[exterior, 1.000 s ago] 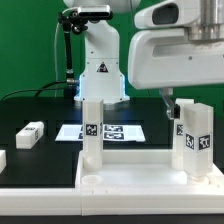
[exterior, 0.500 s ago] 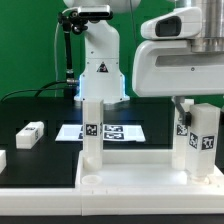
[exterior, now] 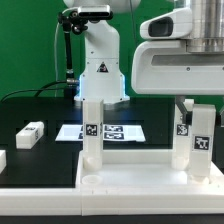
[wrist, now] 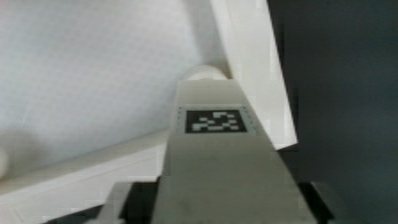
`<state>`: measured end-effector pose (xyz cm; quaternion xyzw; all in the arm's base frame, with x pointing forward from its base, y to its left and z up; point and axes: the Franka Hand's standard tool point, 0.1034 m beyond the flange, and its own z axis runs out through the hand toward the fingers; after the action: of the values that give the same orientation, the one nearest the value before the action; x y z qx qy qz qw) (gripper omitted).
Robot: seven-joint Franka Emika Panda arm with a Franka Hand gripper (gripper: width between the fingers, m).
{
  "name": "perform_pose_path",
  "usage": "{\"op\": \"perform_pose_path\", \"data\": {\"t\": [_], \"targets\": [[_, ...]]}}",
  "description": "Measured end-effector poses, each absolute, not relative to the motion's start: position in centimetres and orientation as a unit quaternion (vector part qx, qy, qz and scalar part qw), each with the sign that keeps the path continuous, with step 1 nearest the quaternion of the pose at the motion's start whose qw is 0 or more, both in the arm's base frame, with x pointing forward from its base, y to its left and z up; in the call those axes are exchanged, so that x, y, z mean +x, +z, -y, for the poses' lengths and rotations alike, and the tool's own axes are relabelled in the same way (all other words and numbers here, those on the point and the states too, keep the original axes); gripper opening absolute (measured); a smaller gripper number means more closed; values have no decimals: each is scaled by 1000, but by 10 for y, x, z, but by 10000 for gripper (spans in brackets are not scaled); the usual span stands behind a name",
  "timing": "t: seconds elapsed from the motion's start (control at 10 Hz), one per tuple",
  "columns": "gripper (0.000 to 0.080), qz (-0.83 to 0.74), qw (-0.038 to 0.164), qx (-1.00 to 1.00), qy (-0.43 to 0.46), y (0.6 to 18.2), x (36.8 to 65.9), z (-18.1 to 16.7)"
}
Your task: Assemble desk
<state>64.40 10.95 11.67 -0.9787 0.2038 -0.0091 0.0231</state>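
The white desk top lies flat at the front, rim up. One square leg stands upright in its far corner on the exterior view's left. My gripper is shut on a second tagged leg and holds it upright at the near corner on the exterior view's right. In the wrist view this leg runs from between my dark fingers down to the desk top's corner rim. Its foot is hidden, so I cannot tell whether it sits in the socket.
A loose white leg lies on the black table at the exterior view's left, with another part at the edge. The marker board lies behind the desk top. The robot base stands at the back.
My gripper has moved slightly down and closed on the leg at the desk top's corner on the exterior view's right.
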Motion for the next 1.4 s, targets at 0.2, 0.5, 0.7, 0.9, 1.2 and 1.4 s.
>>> {"op": "perform_pose_path", "data": {"t": [0.2,0.5,0.7,0.9,1.2,1.4], "targets": [[287,-336,22,-942,-9,116,643,-110],[288,-530,29,-848,-2,115,644,-108],[289,-638,36,-769,-8,115,642,-115],[290,-708,40,-705,-8,114,641,-123],[500,-664,41,-747,-10,115,641,-122],[640,-485,39,-873,-16,115,643,-114]]}}
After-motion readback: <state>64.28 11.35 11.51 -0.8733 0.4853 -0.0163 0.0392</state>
